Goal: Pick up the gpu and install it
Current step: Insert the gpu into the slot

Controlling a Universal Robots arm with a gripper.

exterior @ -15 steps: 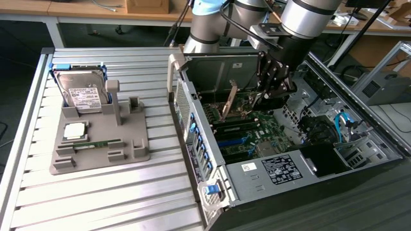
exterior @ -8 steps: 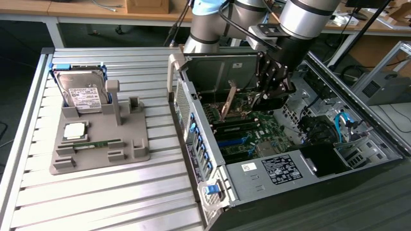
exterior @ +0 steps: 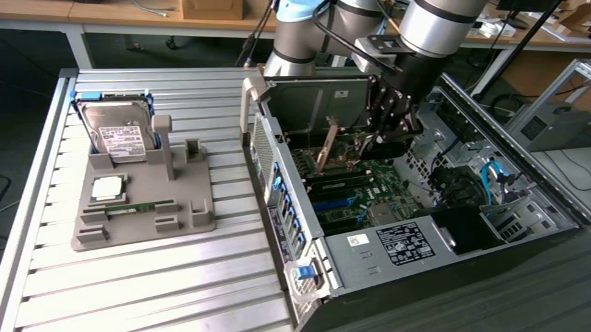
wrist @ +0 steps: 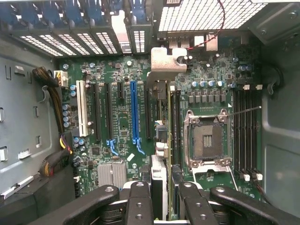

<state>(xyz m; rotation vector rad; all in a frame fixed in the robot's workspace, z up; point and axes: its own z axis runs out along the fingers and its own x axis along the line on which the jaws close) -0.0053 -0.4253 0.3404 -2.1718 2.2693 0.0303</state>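
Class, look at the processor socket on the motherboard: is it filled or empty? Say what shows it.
Empty: the processor socket shows a bare dark contact field inside its metal frame, with no chip seated.

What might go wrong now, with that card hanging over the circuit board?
1. The gpu, gripped edge-on by the end effector, may not be lined up; pressed down off-line, it might jam beside the black slot.
2. Its metal bracket sits close to the rear wall and might catch.
3. The open processor socket alongside looks exposed to a slip.
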